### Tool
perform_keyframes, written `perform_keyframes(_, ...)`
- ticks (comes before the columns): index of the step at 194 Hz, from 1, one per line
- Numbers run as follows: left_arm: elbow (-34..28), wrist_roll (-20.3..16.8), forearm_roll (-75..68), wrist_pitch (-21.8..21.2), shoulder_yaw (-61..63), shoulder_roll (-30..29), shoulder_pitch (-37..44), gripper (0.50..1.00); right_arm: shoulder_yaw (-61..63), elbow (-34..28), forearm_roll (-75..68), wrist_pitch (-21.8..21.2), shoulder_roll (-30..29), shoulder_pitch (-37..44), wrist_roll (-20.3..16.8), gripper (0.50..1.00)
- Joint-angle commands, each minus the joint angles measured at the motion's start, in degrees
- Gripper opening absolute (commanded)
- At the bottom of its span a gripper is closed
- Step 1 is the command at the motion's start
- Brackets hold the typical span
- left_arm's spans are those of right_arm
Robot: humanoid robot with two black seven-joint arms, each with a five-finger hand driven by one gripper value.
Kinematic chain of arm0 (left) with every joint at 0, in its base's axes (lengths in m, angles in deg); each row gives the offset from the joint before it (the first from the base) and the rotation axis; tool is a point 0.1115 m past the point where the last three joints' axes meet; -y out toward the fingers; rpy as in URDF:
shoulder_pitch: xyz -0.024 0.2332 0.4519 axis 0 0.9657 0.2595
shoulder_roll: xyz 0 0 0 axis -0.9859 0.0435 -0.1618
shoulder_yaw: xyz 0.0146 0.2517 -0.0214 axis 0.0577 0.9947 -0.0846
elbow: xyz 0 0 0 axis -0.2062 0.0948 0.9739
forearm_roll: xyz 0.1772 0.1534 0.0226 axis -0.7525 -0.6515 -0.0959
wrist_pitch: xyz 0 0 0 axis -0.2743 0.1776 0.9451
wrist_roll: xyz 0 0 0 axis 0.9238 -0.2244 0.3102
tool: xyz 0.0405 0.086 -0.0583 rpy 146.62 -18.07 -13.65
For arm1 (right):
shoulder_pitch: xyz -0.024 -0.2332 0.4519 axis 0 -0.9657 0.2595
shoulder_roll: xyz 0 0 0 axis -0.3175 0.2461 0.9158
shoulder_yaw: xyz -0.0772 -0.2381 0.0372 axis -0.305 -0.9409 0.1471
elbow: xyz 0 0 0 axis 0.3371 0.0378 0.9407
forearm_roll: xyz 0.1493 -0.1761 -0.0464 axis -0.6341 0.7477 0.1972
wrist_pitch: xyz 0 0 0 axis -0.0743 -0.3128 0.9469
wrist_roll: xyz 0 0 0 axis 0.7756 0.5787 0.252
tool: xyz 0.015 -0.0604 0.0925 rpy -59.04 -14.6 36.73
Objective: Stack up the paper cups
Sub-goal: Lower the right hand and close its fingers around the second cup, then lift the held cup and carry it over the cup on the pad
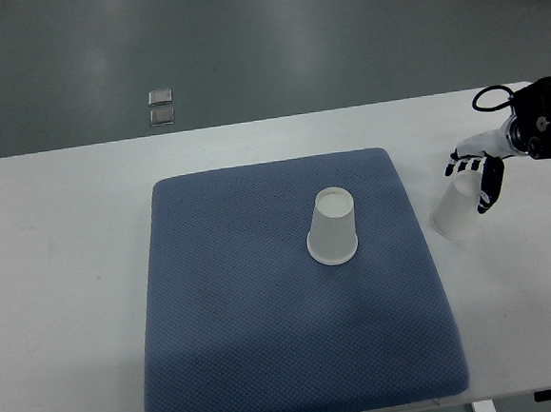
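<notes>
A white paper cup [332,226] stands upside down near the middle of the blue mat [236,314]. A second white paper cup [454,215] is on the white table just right of the mat, tilted. My right hand [475,177] comes in from the right edge and its fingers [489,187] close around the upper end of this second cup. The left arm does not show.
The white table [62,280] carries the mat. Its far edge borders a grey floor with two small square plates [162,106]. A black cable loops at my right wrist [492,98].
</notes>
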Motion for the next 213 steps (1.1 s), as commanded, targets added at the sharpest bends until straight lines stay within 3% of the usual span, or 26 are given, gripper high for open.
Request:
perform_keyframes(1,-0.07,0.00,0.00,0.00,-0.01,0.00,0.00,1.000,0.08,0.52,-0.04,0.00,0.01,-0.85,0.09,0.827)
perform_keyframes(59,-0.24,-0.09,0.00,0.00,-0.01,0.00,0.09,1.000,0.08,1.13,0.04,0.61,-0.17,-1.64,0.09,0.648)
perform_keyframes(78,-0.24,-0.09,0.00,0.00,-0.01,0.00,0.09,1.000,0.08,1.13,-0.04,0.52,-0.17,-1.29,0.09,0.619)
perform_keyframes(98,-0.24,-0.09,0.00,-0.09,-0.01,0.00,0.09,1.000,0.79,0.52,0.04,-0.44,0.36,-0.59,0.09,0.619)
perform_keyframes(134,-0.33,-0.09,0.00,-0.09,-0.01,0.00,0.09,1.000,0.61,-2.21,1.36,-6.60,4.05,7.06,0.00,0.619)
perform_keyframes(167,-0.07,-0.09,0.00,0.00,-0.01,0.00,0.09,1.000,0.35,-7.57,1.80,-14.76,8.18,19.97,0.00,0.621)
perform_keyframes(213,0.02,-0.09,0.00,0.00,-0.01,0.00,0.00,1.000,0.43,-9.50,4.88,-26.02,12.22,35.79,0.00,0.625)
